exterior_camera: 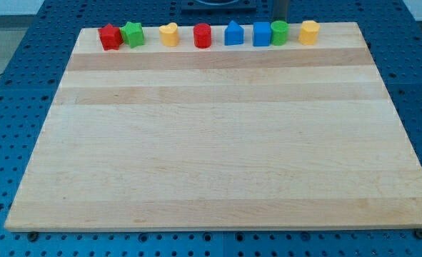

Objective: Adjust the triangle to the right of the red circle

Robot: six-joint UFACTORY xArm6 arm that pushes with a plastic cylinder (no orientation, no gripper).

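A row of blocks lies along the top edge of the wooden board (211, 143). The red circle (202, 36) stands near the row's middle. The blue triangle (233, 33) is just to its right, a small gap apart. My rod comes down at the view's top, and my tip (280, 21) is right behind the green round block (280, 33), well to the right of the triangle. I cannot tell whether the tip touches the green block.
From the view's left the row holds a red block (111, 36), a green star (133, 33) and a yellow heart (169, 33). A blue square (261, 33) sits against the green round block. A yellow block (309, 32) ends the row.
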